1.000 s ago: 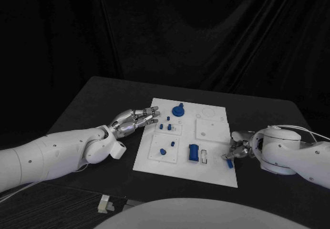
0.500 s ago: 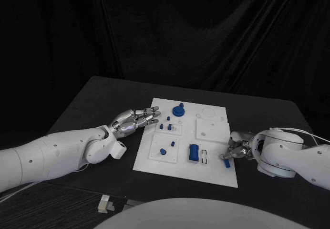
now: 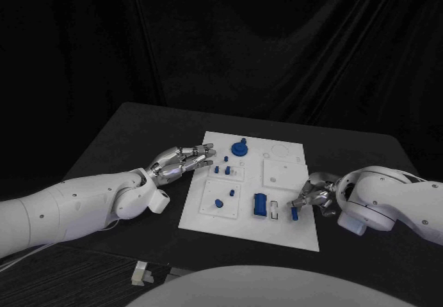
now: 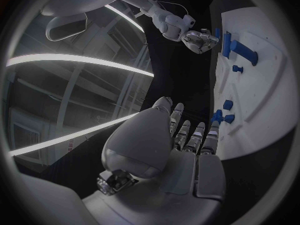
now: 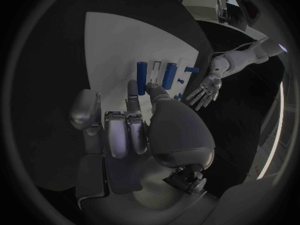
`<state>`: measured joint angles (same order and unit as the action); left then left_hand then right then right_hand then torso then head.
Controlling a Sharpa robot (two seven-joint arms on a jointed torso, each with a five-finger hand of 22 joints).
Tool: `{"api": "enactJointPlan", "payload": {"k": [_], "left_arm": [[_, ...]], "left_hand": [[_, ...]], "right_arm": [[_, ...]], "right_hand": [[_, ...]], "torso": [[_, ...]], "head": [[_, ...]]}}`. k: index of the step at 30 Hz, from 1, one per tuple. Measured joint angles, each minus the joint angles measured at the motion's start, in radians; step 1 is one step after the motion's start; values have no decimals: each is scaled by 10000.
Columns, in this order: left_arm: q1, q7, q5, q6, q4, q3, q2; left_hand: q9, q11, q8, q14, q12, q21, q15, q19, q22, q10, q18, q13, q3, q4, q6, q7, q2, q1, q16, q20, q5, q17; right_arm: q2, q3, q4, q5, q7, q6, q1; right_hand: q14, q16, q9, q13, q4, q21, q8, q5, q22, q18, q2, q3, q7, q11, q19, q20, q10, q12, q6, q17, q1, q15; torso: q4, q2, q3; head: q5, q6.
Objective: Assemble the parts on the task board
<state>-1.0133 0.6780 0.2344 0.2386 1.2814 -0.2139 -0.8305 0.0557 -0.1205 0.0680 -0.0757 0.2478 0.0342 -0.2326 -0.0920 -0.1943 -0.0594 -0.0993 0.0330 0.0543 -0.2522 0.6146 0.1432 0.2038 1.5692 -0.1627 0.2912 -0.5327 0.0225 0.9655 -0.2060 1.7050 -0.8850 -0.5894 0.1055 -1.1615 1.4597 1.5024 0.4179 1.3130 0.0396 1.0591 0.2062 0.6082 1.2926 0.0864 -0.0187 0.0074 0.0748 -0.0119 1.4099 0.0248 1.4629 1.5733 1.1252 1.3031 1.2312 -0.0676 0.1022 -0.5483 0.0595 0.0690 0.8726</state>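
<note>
The white task board (image 3: 288,230) lies mid-table with small blue parts on it: a round piece with a post (image 3: 239,149), short pegs (image 3: 223,170) and a blue block (image 3: 260,206). My right hand (image 3: 315,197) is over the board's near right part and pinches a blue peg (image 3: 296,213) that points down beside the white slots (image 3: 276,210). In the right wrist view the peg (image 5: 142,76) stands at the fingertips (image 5: 132,89), next to the block (image 5: 169,76). My left hand (image 3: 179,160) hovers open at the board's left edge, fingers spread toward the pegs.
A small white object (image 3: 140,272) lies on the floor below the table's near left edge. Black table (image 3: 138,134) surrounds the board on all sides. In the left wrist view the board (image 4: 262,100) runs past my left hand (image 4: 181,145) toward the right hand (image 4: 199,39).
My right hand has carried the blue peg leftward, from the board's right edge to beside the white slots. The left hand has stayed still.
</note>
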Motion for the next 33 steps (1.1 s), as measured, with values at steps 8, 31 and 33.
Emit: {"api": "enactJointPlan", "payload": {"k": [8, 31, 33], "left_arm": [[2, 0, 0, 15, -7, 0, 10], [7, 0, 0, 54, 118, 0, -51], [8, 0, 0, 54, 118, 0, -51]], "left_hand": [[0, 1, 0, 0, 0, 0, 0, 0, 1, 1, 0, 0, 0, 0, 0, 0, 0, 0, 0, 0, 0, 0], [0, -49, 0, 0, 1, -1, 0, 8, 138, -48, 0, 0, -1, -1, -1, 2, 0, 0, 0, 4, 0, 0], [0, -49, 0, 0, 1, -1, -1, 8, 139, -48, 0, 0, -2, -1, -1, 2, 0, 0, 0, 4, 0, 0]], "right_arm": [[-195, -3, -120, 1466, 1, 156, -33], [-897, -4, -534, 2085, 64, 538, 76], [-919, -4, -541, 1989, 65, 589, 89]], "right_hand": [[0, 1, 0, 0, -150, 0, 0, 117, 0, 0, -141, 399, -20, 0, 0, 0, 0, 0, -46, 0, -251, 0], [2, 20, -57, 0, -399, -1, -1, 213, 0, 0, -220, 1115, 35, 0, -1, 2, -1, 0, -582, 0, -542, -1], [1, 20, -58, 0, -399, -1, -1, 212, 0, 0, -220, 1115, 72, 0, -1, 2, -1, 0, -644, 0, -543, -1]], "torso": [[5, 0, 0], [6, -9, 3], [6, -9, 3]], "head": [[-24, 0], [-46, 0], [-53, 0]]}}
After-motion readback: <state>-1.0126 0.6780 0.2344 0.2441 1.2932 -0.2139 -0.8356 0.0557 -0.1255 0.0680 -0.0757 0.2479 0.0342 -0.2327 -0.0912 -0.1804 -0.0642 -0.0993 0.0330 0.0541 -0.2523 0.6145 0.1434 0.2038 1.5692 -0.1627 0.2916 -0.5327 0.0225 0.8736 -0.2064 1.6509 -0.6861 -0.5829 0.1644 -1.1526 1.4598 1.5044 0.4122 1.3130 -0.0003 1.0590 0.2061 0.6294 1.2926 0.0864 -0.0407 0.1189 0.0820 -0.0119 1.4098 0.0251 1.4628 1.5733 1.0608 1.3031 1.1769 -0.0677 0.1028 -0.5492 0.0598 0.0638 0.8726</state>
